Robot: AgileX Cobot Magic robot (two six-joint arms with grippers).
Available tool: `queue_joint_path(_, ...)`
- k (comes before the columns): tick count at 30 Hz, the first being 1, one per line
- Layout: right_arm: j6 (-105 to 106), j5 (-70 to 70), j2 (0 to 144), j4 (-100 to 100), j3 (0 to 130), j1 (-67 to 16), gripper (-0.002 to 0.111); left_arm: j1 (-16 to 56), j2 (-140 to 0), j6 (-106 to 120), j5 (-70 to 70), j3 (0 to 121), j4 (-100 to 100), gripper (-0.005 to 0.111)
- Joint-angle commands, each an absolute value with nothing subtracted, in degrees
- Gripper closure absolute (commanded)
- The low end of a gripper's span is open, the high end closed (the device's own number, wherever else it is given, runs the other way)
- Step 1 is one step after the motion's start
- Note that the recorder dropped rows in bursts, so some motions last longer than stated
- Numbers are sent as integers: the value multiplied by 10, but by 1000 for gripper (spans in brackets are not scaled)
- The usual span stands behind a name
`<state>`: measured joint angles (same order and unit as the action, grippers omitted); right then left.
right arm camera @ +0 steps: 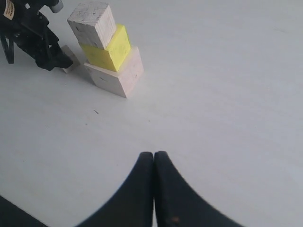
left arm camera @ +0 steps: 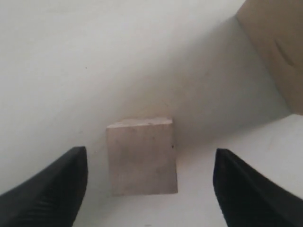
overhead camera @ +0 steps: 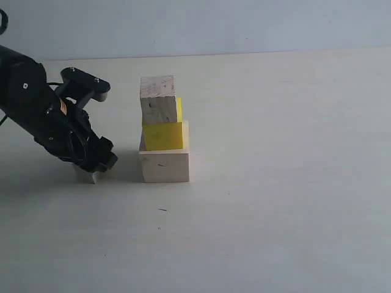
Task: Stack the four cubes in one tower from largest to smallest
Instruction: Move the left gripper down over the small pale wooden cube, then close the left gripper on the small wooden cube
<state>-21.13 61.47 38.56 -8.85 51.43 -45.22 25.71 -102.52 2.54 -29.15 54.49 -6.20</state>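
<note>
**Three cubes stacked, the smallest on the table under the left claw**

Exterior view: the tower (overhead camera: 164,131) stands on the white table (overhead camera: 275,195). The large pale wood cube (overhead camera: 165,166) is at the bottom, the yellow cube (overhead camera: 164,135) sits on it, and the speckled tan cube (overhead camera: 157,99) is on top, set off-centre toward the left. Just left of the tower the left claw (overhead camera: 98,166) is down low at the table. Its black body hides most of the small greyish-white cube (overhead camera: 93,177); only a corner shows.

Left wrist view fills that in. The small cube lies flat on the table between the two black fingers (left arm camera: 47,189), with a clear gap on each side and no contact. The claw is spread wide and grips nothing. A corner of the pale wood cube shows nearby.

Right wrist view: the right claw (right arm camera: 154,189), seen only here, has its tips pressed together and is empty. It is well apart from the tower, with bare table between them.
</note>
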Motion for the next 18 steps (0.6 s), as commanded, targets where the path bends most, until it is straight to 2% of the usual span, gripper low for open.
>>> queue_joint_path(1, -205, 621, 382, -86, 512, -453, 108, 256, -1047, 28, -278, 548, -70, 35)
queue_joint_path(11, -205, 624, 381, -69, 512, -453, 108, 256, -1085, 28, -251, 562, -71, 35)
queue_joint_path(18, -206, 626, 381, -60, 512, -453, 108, 256, -1087, 28, -301, 609, -76, 35)
